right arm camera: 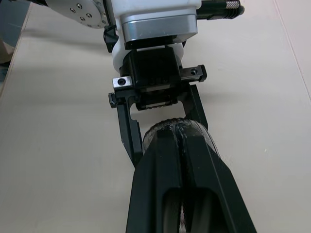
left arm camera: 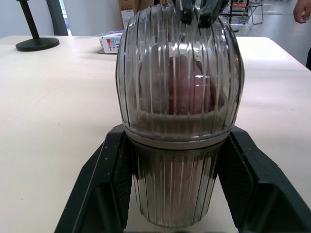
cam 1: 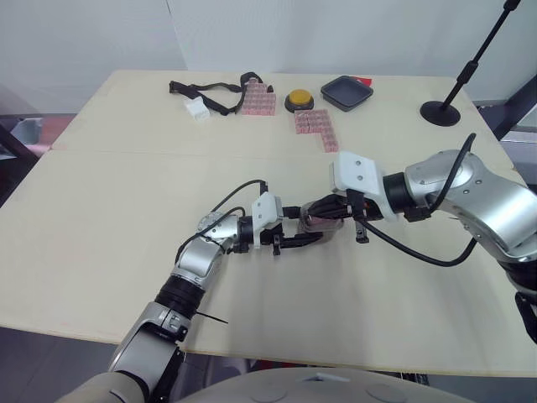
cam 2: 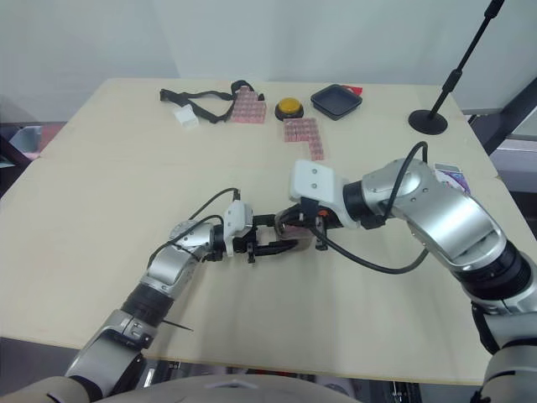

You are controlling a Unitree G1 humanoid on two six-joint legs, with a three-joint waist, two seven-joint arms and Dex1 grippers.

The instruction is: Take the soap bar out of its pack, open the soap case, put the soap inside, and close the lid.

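Note:
A clear ribbed soap case (cam 1: pixel 324 220) lies on the table with its lid (left arm camera: pixel 180 73) down over the base and a pink soap bar (left arm camera: pixel 187 90) showing through it. My left gripper (cam 1: pixel 311 232) is shut on the soap case, one black finger (left arm camera: pixel 104 179) on each side of the base. My right gripper (right arm camera: pixel 180 130) is shut, its fingers pressed together and resting on top of the lid, tips (left arm camera: pixel 194 12) at the far end of the case. In the right wrist view the case (right arm camera: pixel 153 133) peeks out from under my fingers.
At the table's far side lie a black strap (cam 1: pixel 210 91), a white block (cam 1: pixel 197 108), two pink packs (cam 1: pixel 315 128), a yellow button (cam 1: pixel 299 101) and a black tray (cam 1: pixel 346 91). A stand's base (cam 1: pixel 440 111) sits far right. A small box (cam 2: pixel 449 178) lies behind my right arm.

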